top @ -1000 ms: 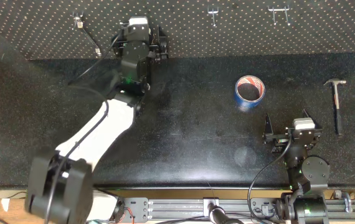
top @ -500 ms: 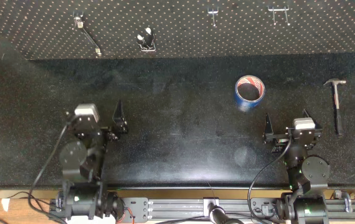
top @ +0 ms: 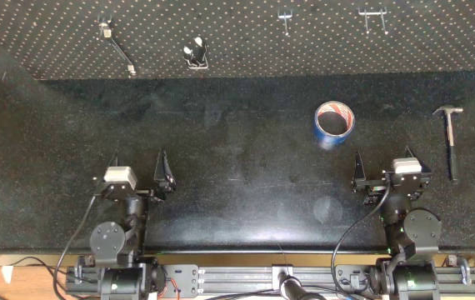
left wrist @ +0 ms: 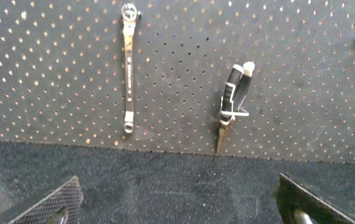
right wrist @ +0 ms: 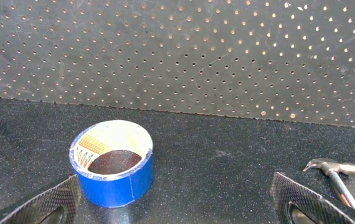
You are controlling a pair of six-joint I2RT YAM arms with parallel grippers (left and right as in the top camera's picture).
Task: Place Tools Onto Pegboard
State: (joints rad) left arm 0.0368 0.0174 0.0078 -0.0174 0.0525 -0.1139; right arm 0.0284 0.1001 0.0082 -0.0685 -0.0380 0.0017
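A wrench (top: 117,48) (left wrist: 127,68) and a pair of pliers (top: 195,54) (left wrist: 232,102) hang on the pegboard (top: 246,33) at the back. A blue tape roll (top: 334,122) (right wrist: 112,163) stands on the black table, right of centre. At the far right lies a hammer (top: 450,142) (right wrist: 334,175). My left gripper (top: 137,171) (left wrist: 177,208) is open near the front left, nothing between its fingers. At the front right my right gripper (top: 383,168) (right wrist: 177,208) is open too, with the tape roll ahead of it.
Bare metal hooks (top: 285,17) (top: 373,17) stick out of the pegboard's right half. The black tabletop (top: 246,158) stretches between the arms and the board.
My left arm has drawn back from the pegboard to the front left, leaving the pliers hanging on their hook. The right arm has not moved.
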